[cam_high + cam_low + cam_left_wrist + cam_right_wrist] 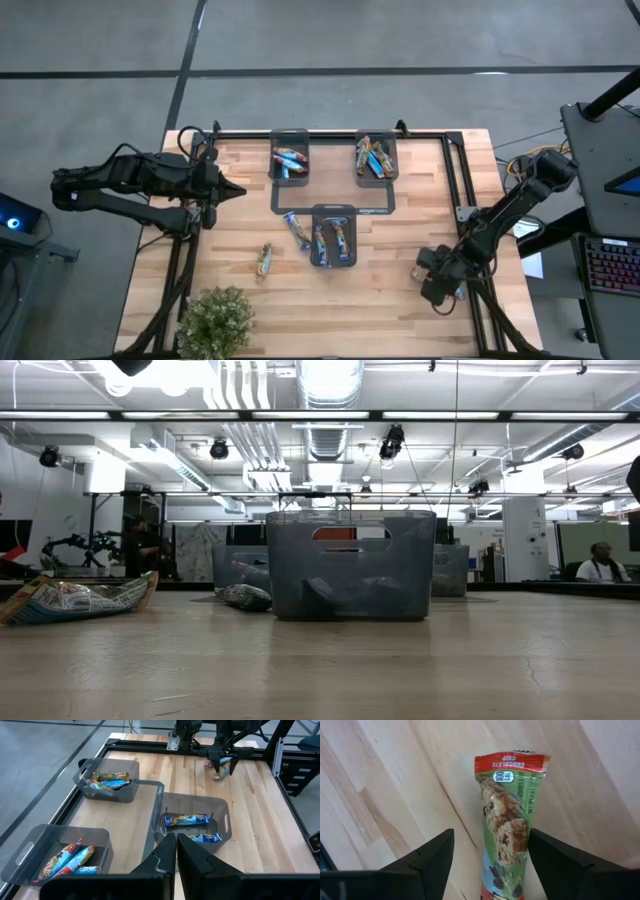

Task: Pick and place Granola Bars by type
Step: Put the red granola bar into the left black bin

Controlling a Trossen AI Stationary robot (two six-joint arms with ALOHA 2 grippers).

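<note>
I'm holding the right gripper low over the wooden table near its right front corner, jaws spread wide either side of a green-and-red wrapped choc-chip granola bar lying flat. Left gripper is waiting w/ jaws closed, above the table's left edge, facing three dark grey plastic trays holding sorted bars.

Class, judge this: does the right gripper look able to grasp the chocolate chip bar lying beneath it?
Probably yes. The right gripper is open, its fingers either side of the chocolate chip bar, with another wrapped bar close by.
</note>
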